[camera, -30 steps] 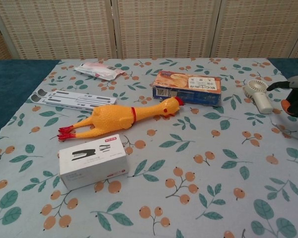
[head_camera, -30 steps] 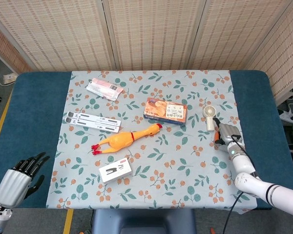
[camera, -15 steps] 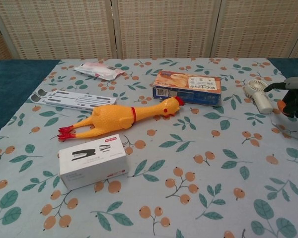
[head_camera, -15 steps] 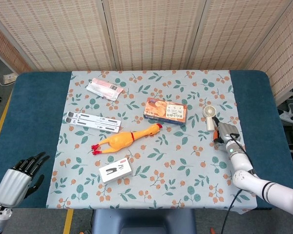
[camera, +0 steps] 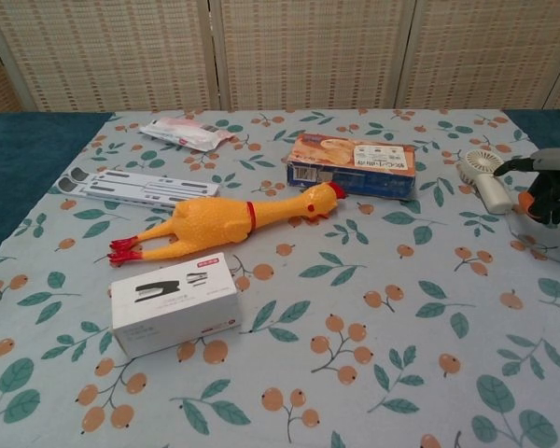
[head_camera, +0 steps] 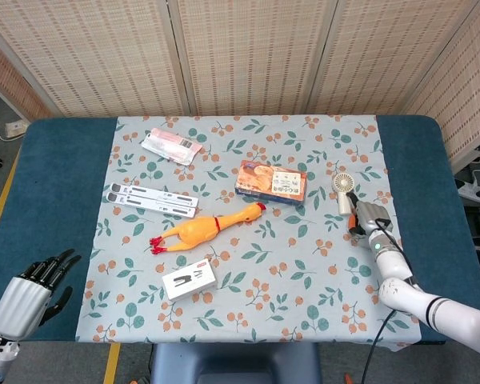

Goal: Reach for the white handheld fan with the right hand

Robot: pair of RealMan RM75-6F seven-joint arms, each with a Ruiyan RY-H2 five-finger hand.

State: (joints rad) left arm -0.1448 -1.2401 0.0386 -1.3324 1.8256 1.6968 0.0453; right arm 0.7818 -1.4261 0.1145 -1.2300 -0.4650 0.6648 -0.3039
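Woven screen panels (head_camera: 248, 52) behind table (head_camera: 56, 184)

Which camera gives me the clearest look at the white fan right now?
The chest view: the white handheld fan is larger there, grille and handle distinct, with the right hand beside it. The head view shows the fan small, just above the hand.

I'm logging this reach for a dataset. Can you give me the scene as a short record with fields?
target: white handheld fan, lying flat near the cloth's right edge
right hand: just beside the fan's handle, grip not yet evident
left hand: raised at the table's near left corner, fingers apart, holding nothing
other items: rubber chicken, orange box, white box
surface: floral cloth
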